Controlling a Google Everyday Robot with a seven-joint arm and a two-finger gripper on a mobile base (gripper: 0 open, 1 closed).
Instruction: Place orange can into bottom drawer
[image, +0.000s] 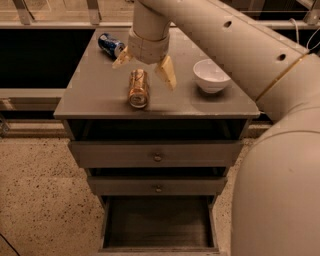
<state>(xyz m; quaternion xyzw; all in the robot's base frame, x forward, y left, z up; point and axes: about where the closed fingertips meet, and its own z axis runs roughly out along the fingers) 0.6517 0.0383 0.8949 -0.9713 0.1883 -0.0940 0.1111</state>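
Observation:
The orange can (138, 88) lies on its side on the grey cabinet top (95, 92), its silver end toward the front. My gripper (144, 70) hangs just above the can's far end, open, with one pale finger (166, 73) to the can's right and the other (120, 58) to its upper left. It holds nothing. The bottom drawer (159, 222) is pulled out below, its dark inside empty.
A blue can (110, 44) lies at the back left of the cabinet top. A white bowl (211, 75) stands at the right. Two shallower drawers with round knobs (157, 157) sit slightly open above the bottom one. My arm fills the right side.

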